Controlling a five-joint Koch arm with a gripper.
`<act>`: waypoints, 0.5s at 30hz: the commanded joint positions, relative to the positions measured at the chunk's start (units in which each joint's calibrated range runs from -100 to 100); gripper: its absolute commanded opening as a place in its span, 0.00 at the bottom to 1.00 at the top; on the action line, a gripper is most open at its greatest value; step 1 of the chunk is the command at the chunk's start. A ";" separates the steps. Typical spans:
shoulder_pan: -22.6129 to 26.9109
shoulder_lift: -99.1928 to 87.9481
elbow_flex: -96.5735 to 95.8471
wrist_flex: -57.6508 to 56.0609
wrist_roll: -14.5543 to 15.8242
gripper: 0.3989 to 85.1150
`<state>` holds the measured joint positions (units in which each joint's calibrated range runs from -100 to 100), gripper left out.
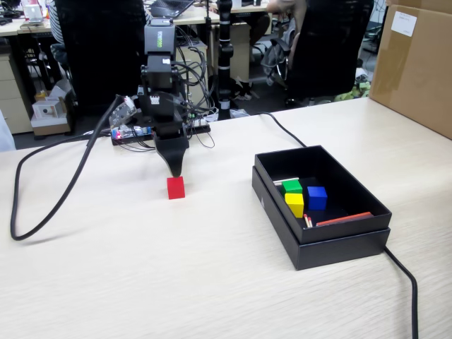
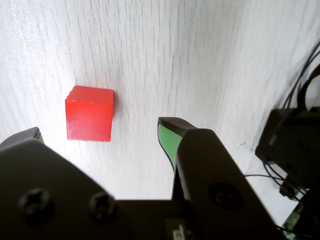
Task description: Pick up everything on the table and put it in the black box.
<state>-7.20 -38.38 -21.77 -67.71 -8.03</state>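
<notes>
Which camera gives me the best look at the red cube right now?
The wrist view: the red cube is large there, its top and one side clear, between the gripper tips. In the fixed view the red cube is small, just below the gripper.

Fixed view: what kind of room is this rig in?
Most likely an office or lab. The pale wood desk has black office chairs behind it, tangled cables on the floor, and a brown cardboard carton at the right.

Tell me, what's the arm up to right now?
Pincer open, empty, poised over the red cube on the table. Green, yellow and blue cubes in the black box. Nothing blocking.
</notes>
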 commanded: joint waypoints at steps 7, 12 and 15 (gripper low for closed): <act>0.00 8.26 0.65 9.61 0.98 0.52; 0.15 11.24 0.65 10.82 1.12 0.46; 0.29 12.05 0.74 12.12 1.42 0.37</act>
<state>-7.06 -26.21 -23.05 -56.79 -7.35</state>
